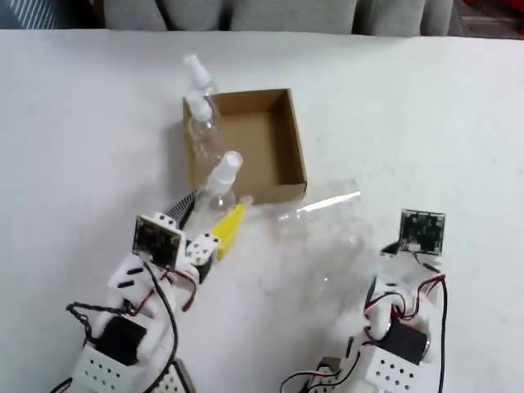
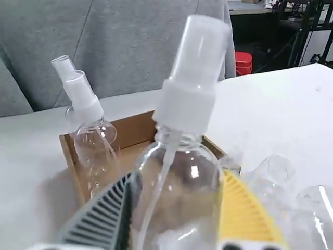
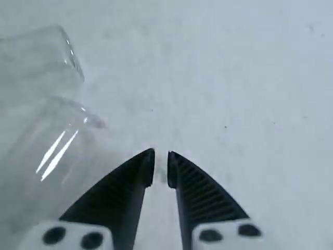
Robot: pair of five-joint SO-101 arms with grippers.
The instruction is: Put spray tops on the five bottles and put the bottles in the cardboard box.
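White table [image 1: 409, 106] under us, cardboard box [image 1: 288, 139] in the middle. Our left gripper [image 1: 210, 211] is clamped on a bottle [image 2: 177, 187], spray top [image 2: 195, 73] up, just at the box's near left corner. Two more capped bottles [image 1: 203, 123] stand at the box's left wall. Our right gripper [image 3: 160, 169] hangs low over the table, jaws almost together, gripping nothing, just beside clear bottles [image 1: 323, 221] lying in front of the box.
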